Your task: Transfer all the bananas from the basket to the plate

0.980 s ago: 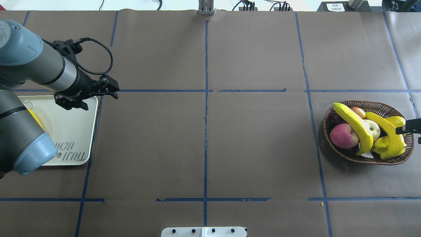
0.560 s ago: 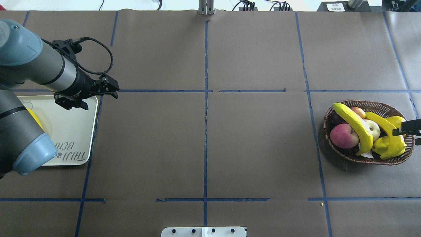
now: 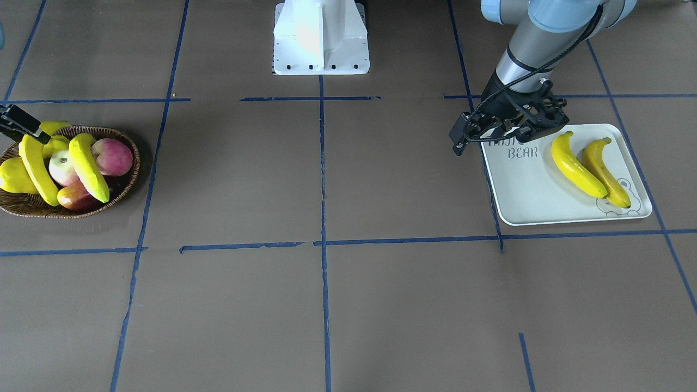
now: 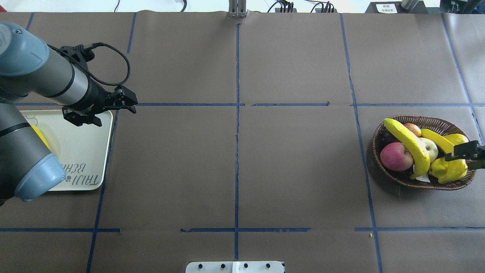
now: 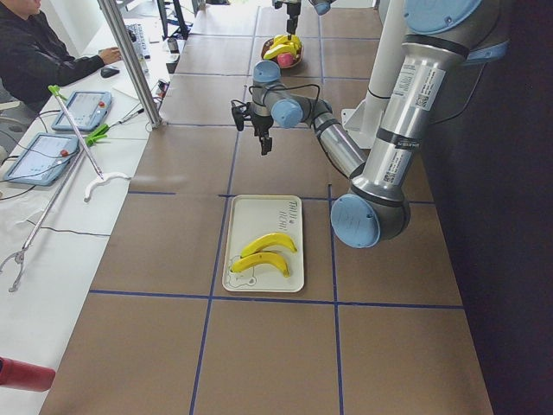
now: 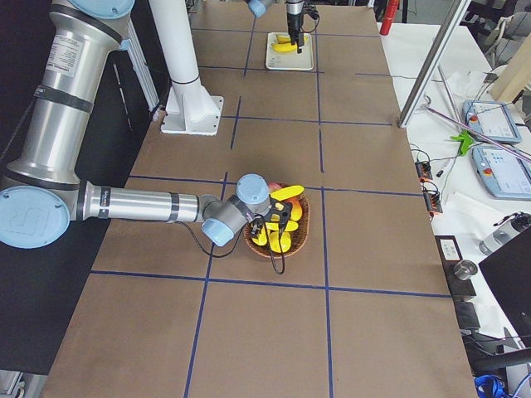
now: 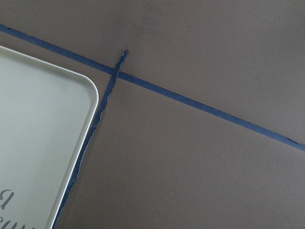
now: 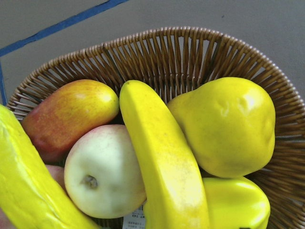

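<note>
Two yellow bananas (image 3: 577, 166) (image 3: 605, 170) lie side by side on the white plate (image 3: 533, 201). Two more bananas (image 4: 407, 144) (image 4: 435, 138) lie on the other fruit in the wicker basket (image 4: 428, 120). My right gripper (image 4: 460, 159) is open over the basket's right side, above the right banana (image 8: 162, 162) and the yellow pear (image 8: 228, 124). I cannot tell whether it touches them. My left gripper (image 3: 509, 130) points down over the plate's corner and holds nothing I can see. Its fingers are open.
The basket also holds a red apple (image 4: 396, 156), a pale apple (image 8: 102, 171) and a red-yellow fruit (image 8: 71, 114). Blue tape lines (image 4: 237, 132) cross the brown table. The robot's white base (image 3: 321, 38) stands at the table edge.
My right gripper has moved further in over the basket, toward the right banana and pear. The left arm has not moved.
</note>
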### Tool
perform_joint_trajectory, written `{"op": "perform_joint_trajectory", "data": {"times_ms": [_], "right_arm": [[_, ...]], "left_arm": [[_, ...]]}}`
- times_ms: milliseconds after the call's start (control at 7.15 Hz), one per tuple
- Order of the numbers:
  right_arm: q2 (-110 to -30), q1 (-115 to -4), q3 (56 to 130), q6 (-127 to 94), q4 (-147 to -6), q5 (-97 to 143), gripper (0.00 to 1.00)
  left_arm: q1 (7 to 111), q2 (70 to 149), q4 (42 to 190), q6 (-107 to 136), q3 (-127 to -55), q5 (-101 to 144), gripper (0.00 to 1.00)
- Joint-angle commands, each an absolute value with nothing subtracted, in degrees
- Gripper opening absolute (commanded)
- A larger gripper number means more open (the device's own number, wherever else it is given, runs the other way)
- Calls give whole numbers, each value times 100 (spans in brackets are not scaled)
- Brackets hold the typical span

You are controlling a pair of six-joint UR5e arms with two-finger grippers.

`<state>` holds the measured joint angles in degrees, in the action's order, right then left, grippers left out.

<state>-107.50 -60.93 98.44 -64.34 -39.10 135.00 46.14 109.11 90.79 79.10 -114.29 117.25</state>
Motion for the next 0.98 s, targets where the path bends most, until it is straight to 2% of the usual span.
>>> {"op": "perform_joint_trajectory", "data": {"times_ms": [0,140,280,560,840], "right_arm": [[-10723,-6030,9800,-6425,-3911,13500,16],[-10705,-6047,9852,-6416,-3894,13561,1],[-10722,-6143,9931,-6407,-3876,13570,0],[-10714,-7061,9993,-6320,-3823,13631,1],[-10514,-7435,10421,-6311,-3867,13720,0]], "left_arm": [[4614,10916,9079,7910,-11435,11725,100],[4614,10907,9079,7910,-11435,11725,100],[4614,10907,9079,7910,-11426,11725,100],[4614,10907,9079,7910,-11426,11725,100],[4614,10942,9088,7910,-11434,11733,100]]}}
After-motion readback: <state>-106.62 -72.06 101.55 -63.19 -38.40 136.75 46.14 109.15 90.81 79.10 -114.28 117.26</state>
